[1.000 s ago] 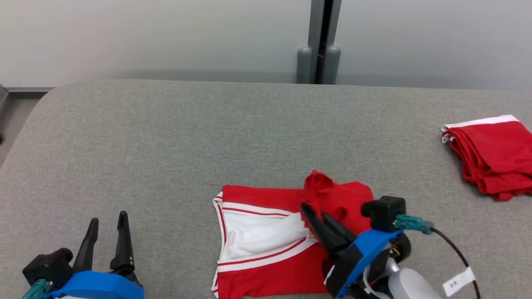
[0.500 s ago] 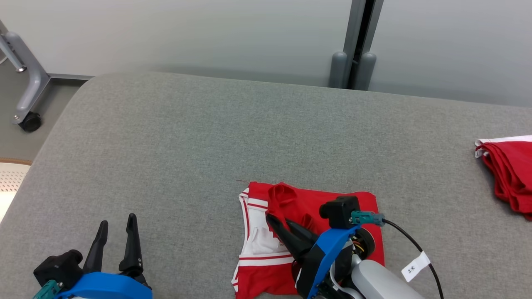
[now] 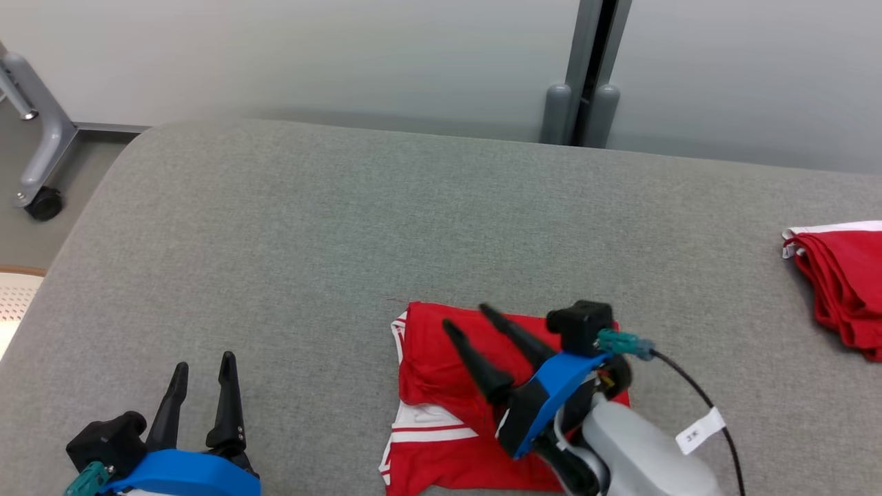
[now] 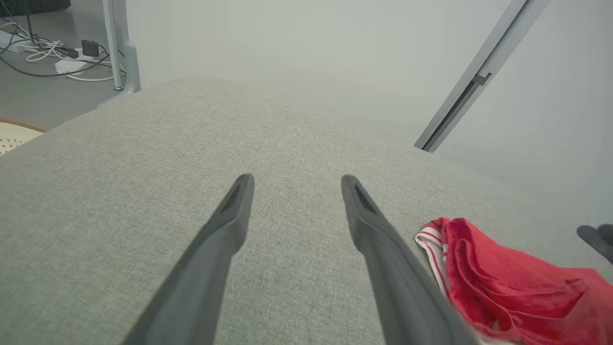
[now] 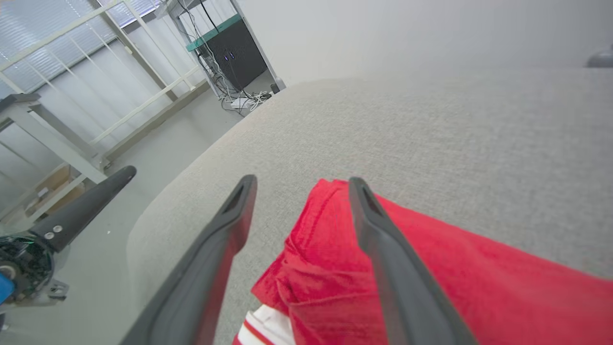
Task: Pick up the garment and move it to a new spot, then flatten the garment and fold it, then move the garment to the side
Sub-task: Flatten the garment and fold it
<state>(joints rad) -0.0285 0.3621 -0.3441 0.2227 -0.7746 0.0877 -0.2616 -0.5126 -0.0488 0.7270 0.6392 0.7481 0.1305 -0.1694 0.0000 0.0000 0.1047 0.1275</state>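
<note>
It looks like a robotics lab, and the signs keep coming. The work surface is a broad table wrapped in grey fabric, backed by pale partition panels joined by a grey metal post at 1 o'clock. At 9 o'clock in the head view, a steel frame leg on a caster stands on bare grey floor. The left wrist view catches loose cables and plug blocks at 10 o'clock. The right wrist view picks up a dark equipment cabinet with small lights at 11 o'clock, slatted blinds at 10 and a bare metal-framed bench at 9.
</note>
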